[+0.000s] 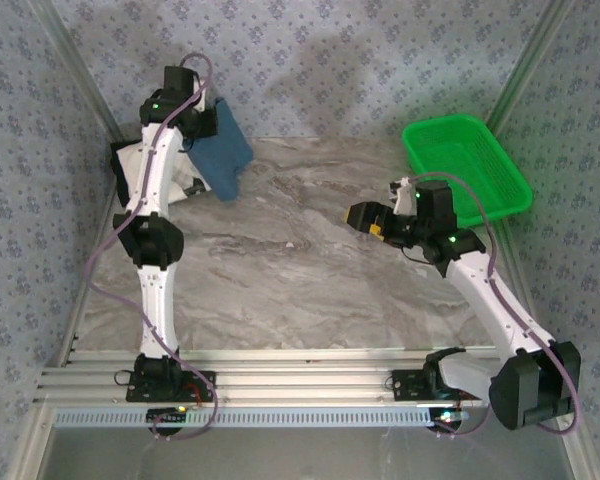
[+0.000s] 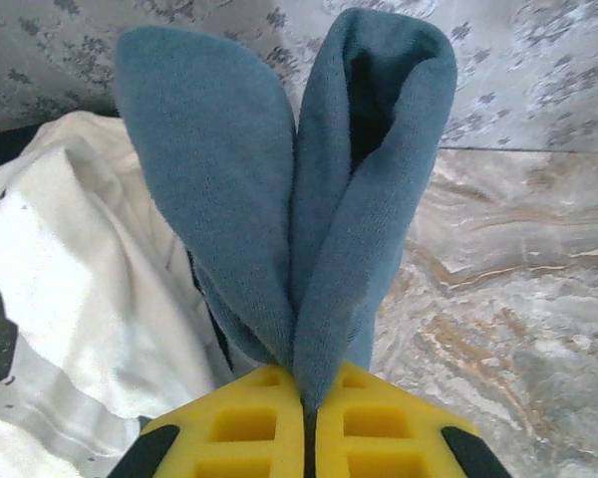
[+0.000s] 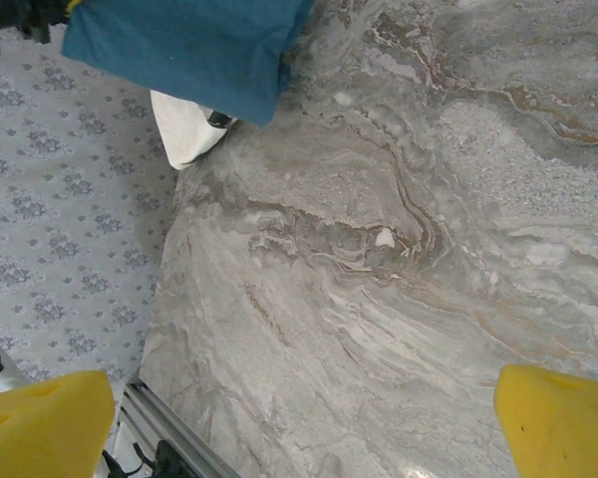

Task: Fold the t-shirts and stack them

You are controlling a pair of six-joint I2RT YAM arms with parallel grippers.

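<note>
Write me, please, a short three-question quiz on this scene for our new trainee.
1. True or false: the left gripper is shut on the blue shirt.
2. Where on the table does the green basket stand? A far right corner; B near left corner; C middle.
3. Fill in: the right gripper is ___, holding nothing.
Key: 1 true; 2 A; 3 open.
</note>
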